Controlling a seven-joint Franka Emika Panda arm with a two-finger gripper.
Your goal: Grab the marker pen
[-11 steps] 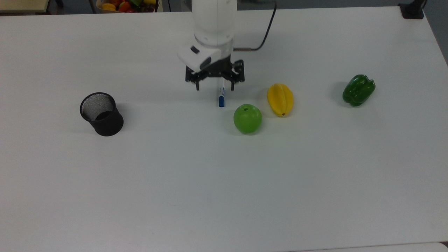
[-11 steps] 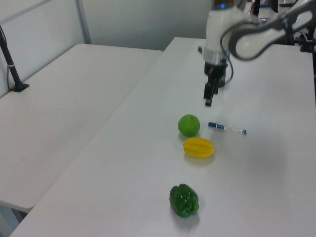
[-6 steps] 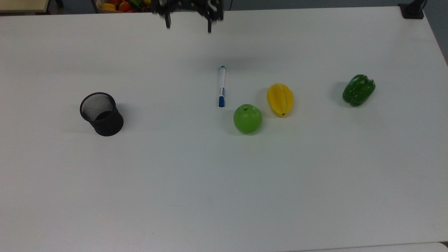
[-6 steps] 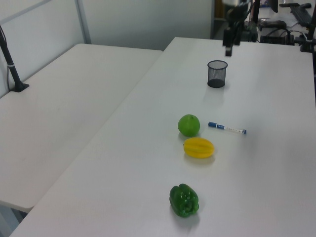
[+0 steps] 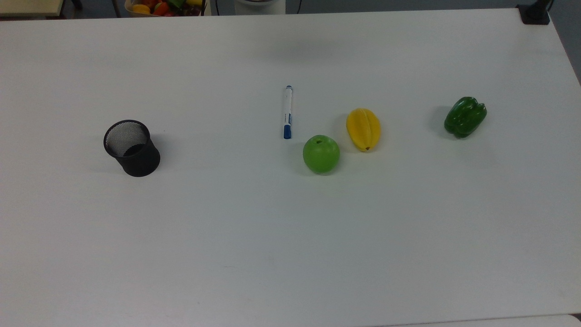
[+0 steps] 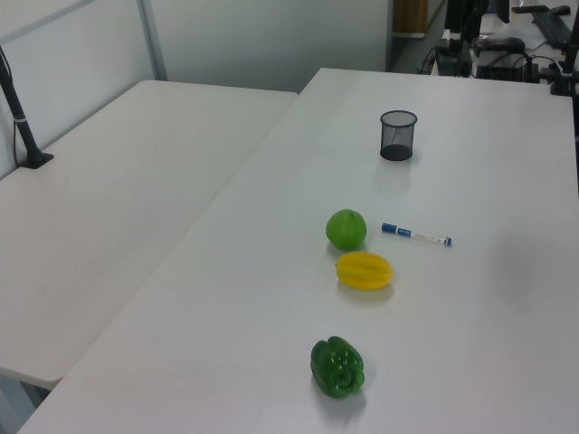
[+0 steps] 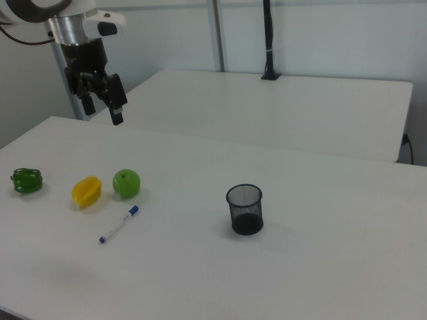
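The marker pen, white with a blue cap, lies flat on the white table, just up and left of the green apple in the top view. It also lies in the left view and the right view. In the right view my gripper hangs high above the table's far left side, well up and away from the pen. It is open with nothing between its fingers.
A green apple, a yellow star fruit and a green pepper lie in a row to the top view's right of the pen. A black mesh cup stands to the top view's left. A basket of fruit sits beyond the table's far edge.
My gripper, open just over the pen a second ago, has risen and drawn back out of the top view, to the top edge of the left view. The pen has not moved.
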